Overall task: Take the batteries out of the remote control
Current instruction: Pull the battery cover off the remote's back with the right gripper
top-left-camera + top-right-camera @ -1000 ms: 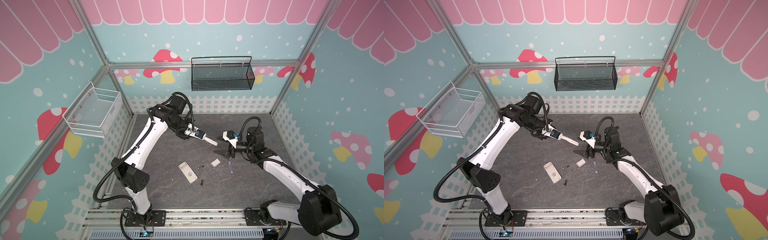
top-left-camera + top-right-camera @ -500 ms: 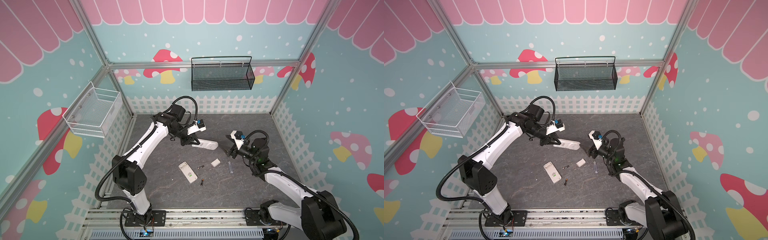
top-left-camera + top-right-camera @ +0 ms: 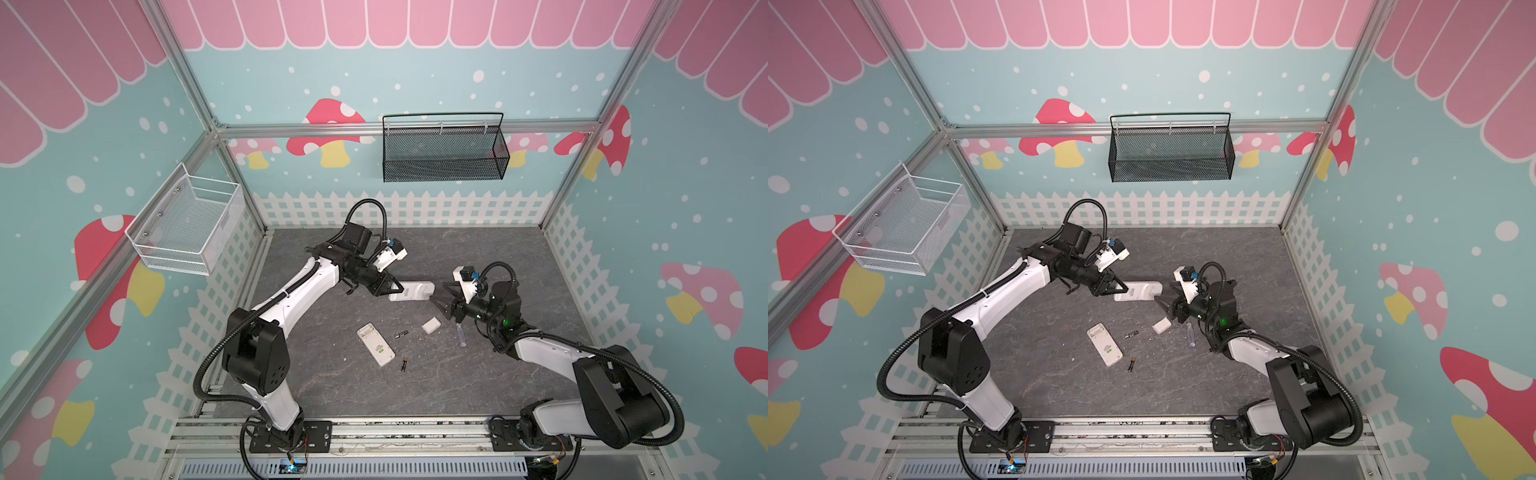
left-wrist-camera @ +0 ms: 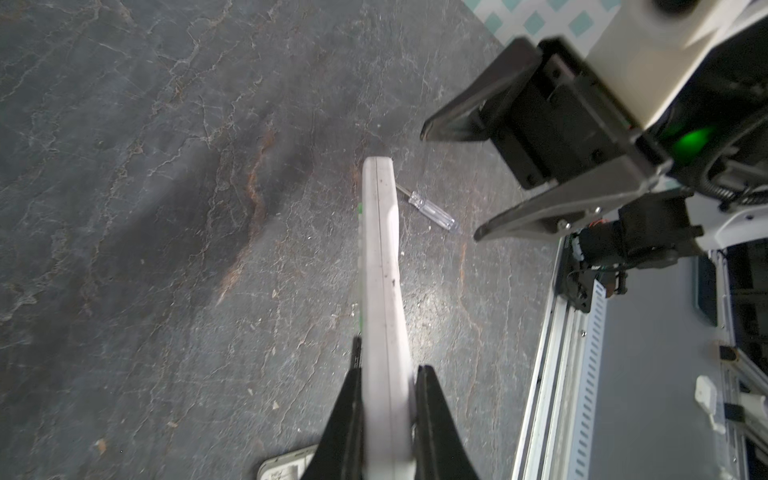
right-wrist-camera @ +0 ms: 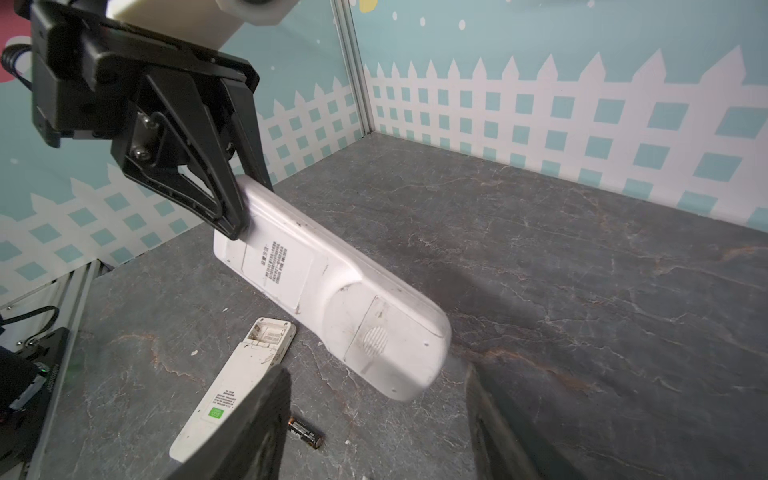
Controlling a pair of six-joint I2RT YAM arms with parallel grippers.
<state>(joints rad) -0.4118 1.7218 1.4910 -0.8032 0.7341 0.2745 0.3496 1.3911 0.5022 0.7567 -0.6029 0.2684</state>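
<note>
Where its fingertips press the front and back faces of one end, the left gripper (image 3: 395, 288) is clamped on a white remote (image 3: 413, 291), which is held off the floor with its free end sloping down. The remote is edge-on to the left wrist camera and shows its back to the right wrist camera, back panels in place; whether it holds batteries cannot be told. Right gripper (image 3: 440, 296): jaws spread wide, grasping nothing, pointed at the free end of the white remote and close to it; contact cannot be made out. Floor (image 3: 478, 249): dark grey, stone-patterned. On it, nearer the front rail: second remote (image 3: 376, 345), white, lying back up, green sticker near one end, compartment at the other end uncovered. First battery (image 3: 401, 334): black, loose on the floor between the second remote and the small white cover (image 3: 431, 325), touching neither. Second battery (image 3: 403, 364): black with a gold end, loose on the floor just beside the sticker end of the second remote. Only these two batteries can be found in view. Screwdriver (image 3: 460, 336): clear handle, lying just right of the cover in both top views. Walls: black mesh basket (image 3: 442, 166) on the back, white wire basket (image 3: 187, 232) on the left.
</note>
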